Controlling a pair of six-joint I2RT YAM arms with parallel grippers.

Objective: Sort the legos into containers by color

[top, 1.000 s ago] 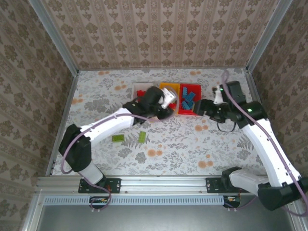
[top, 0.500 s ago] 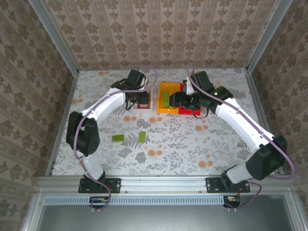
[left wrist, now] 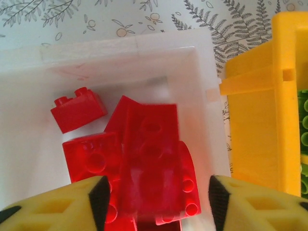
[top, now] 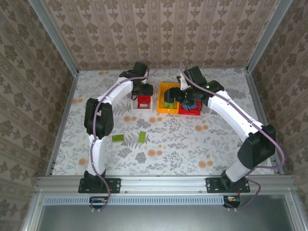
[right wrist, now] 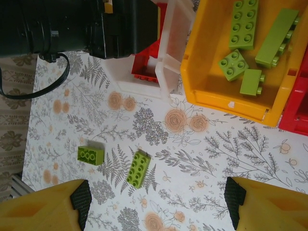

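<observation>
Red legos (left wrist: 149, 159) in white bin (left wrist: 204, 67) beneath spread left end effector (left wrist: 156, 195); right end effector (right wrist: 157, 199) wide.

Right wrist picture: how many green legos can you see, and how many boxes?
Green legos: 6
Boxes: 3
Total: 9

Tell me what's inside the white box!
Red bricks, several heaped together, plus one small red brick lying apart near the wall of the white box. Anything under the heap is covered.
</observation>
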